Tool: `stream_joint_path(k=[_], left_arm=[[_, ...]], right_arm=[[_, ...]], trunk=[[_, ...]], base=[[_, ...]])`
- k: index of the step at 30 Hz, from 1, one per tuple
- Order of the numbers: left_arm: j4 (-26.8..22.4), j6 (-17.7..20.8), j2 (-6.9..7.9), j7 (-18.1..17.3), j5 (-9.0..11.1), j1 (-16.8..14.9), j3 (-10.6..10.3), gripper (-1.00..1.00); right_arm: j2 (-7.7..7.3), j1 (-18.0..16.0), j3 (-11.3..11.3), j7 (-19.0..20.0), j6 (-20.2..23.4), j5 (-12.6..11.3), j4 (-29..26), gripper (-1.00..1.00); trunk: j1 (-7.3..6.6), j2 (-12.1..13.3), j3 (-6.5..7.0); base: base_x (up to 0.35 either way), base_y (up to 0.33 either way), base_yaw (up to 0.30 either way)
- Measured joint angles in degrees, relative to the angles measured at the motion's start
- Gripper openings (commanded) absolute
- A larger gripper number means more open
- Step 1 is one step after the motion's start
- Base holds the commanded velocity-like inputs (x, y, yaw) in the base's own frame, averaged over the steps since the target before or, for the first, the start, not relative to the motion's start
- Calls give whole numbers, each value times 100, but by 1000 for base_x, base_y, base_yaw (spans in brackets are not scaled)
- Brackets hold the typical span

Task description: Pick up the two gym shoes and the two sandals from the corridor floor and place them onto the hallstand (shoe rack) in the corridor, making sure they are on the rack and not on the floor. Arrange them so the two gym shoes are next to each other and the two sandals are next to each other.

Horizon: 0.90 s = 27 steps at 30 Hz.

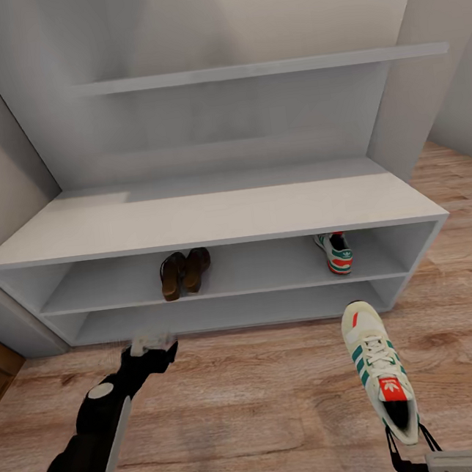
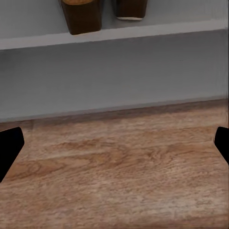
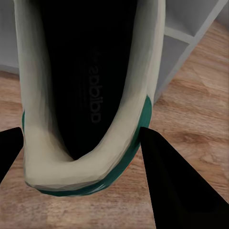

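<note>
Both sandals (image 1: pixel 178 272) stand side by side on the upper shelf of the hallstand (image 1: pixel 212 220), left of centre; their heels (image 2: pixel 82 14) also appear in the left wrist view. One gym shoe (image 1: pixel 334 252) rests on the same shelf at the right. The other gym shoe (image 1: pixel 381 373) is held by its heel in my right gripper (image 1: pixel 409 440), toe pointing at the rack, in front of its right end. In the right wrist view the shoe's heel rim (image 3: pixel 57 176) lies between the fingers of my right gripper (image 3: pixel 81 133). My left gripper (image 1: pixel 151 342) (image 2: pixel 117 143) is open over the floor, below the sandals.
Wood-grain corridor floor (image 1: pixel 242 405) spreads in front of the rack. Grey walls (image 1: pixel 0 176) close in on the left and right of the hallstand. A floating shelf (image 1: pixel 260 69) runs across the back panel. The lower shelf (image 1: pixel 223 313) is bare.
</note>
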Motion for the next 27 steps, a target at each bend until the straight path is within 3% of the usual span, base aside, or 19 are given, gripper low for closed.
stream_joint_path(k=[4, 5, 7, 8, 10, 17, 21, 27], left_arm=[[17, -636, 102, -199, 1, 340, 62, 100], [18, -644, 103, -201, 2, 346, 63, 100], [77, -1084, 143, -279, 5, 550, 134, 100], [78, -1092, 144, -280, 6, 555, 135, 100], [171, -1529, 166, -333, 6, 728, 216, 100], [452, -2255, 190, -384, 14, 930, 330, 100], [645, -2604, 190, -397, 19, 998, 364, 100], [796, -2893, 189, -399, 18, 1050, 388, 100]], right_arm=[[7, -12, 2, -2, 14, 3, 5, -100], [7, -12, 2, -2, 14, 3, 5, -100], [11, -20, 3, -2, 22, 4, 19, -100], [11, -20, 3, -2, 22, 4, 20, -100], [18, -25, 7, -2, 31, 5, 41, -100], [85, -48, 22, -3, 156, 5, 55, -100], [218, -147, 76, -6, 632, 22, 10, -100], [404, -557, 261, 3, 2001, 45, -234, -100]], trunk=[[0, 0, 0], [0, 0, 0], [0, 0, 0], [0, 0, 0], [0, 0, 0], [0, 0, 0], [0, 0, 0], [0, 0, 1]], base=[[0, 0, 0], [0, 0, 0], [0, 0, 0], [0, 0, 0], [0, 0, 0], [0, 0, 0], [0, 0, 0], [0, 0, 0]])
